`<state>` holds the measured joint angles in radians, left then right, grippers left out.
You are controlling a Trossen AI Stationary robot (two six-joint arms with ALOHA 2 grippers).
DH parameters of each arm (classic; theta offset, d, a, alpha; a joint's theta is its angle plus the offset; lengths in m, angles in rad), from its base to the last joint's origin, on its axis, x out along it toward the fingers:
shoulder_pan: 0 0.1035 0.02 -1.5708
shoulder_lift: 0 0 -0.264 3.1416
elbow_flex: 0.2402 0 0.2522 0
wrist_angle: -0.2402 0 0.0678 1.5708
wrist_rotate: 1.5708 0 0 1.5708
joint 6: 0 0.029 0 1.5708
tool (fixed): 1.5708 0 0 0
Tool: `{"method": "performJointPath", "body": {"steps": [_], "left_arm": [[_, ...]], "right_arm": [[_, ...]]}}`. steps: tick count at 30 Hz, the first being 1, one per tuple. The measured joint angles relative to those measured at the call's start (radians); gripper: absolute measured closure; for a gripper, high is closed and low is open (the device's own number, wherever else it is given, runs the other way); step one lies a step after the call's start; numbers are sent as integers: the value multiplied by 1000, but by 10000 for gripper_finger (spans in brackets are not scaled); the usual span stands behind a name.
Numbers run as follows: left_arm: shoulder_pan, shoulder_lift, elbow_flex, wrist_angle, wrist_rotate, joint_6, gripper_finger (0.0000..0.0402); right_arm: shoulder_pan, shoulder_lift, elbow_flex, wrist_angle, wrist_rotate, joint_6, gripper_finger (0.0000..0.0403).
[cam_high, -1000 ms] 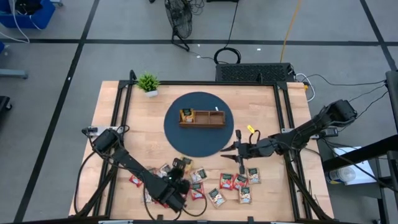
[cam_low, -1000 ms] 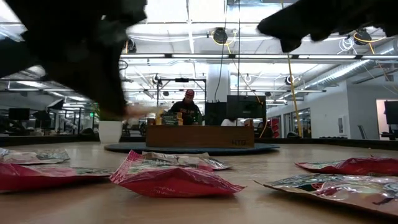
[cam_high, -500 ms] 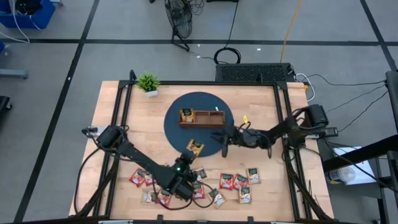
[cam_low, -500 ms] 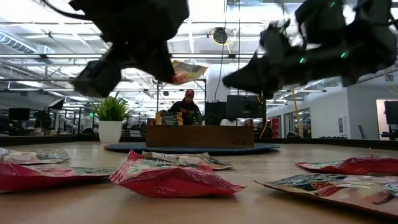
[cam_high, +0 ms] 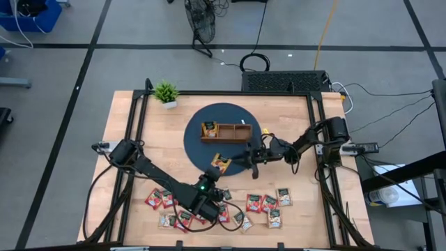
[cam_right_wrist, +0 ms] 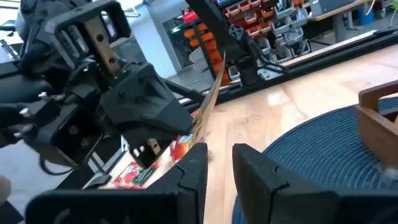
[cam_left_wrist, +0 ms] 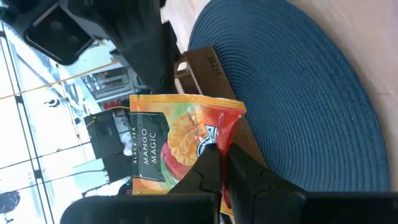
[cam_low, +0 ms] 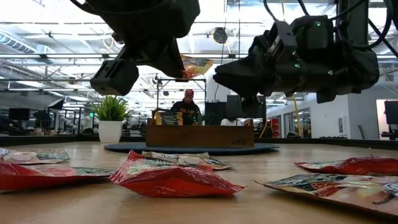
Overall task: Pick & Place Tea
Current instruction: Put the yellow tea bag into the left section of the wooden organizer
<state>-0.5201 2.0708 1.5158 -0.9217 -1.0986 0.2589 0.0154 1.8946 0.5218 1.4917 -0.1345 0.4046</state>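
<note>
The high view is evenly lit from above, with no hard shadows on the table (cam_high: 146, 139); only soft dark patches lie under the two arms. The low view looks against the bright ceiling lamps (cam_low: 186, 56) of the room, so both arms appear there almost as black shapes. The red sachet (cam_low: 171, 180) close to the camera is a little soft, while the far room is sharper. In the left wrist view the orange sachet (cam_left_wrist: 177, 146) is sharp and the bright ceiling behind it is overexposed. In the right wrist view the room behind is slightly blurred.
</note>
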Motion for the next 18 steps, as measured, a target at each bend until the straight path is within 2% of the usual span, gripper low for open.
{"method": "performJointPath", "body": {"steps": [4, 7, 14, 18], "left_arm": [[5, 0, 0, -3, 1, 3, 392], [11, 0, 0, -4, 1, 3, 391], [11, -2, 0, -3, 2, -5, 392], [10, -2, 1, -1, 2, -8, 390]], "right_arm": [[-1, 0, 24, 1, -32, -23, 330], [8, 0, 33, 0, -78, -47, 301], [26, -1, 33, -7, -76, -76, 210], [26, -1, 33, -8, -16, -72, 188]]}}
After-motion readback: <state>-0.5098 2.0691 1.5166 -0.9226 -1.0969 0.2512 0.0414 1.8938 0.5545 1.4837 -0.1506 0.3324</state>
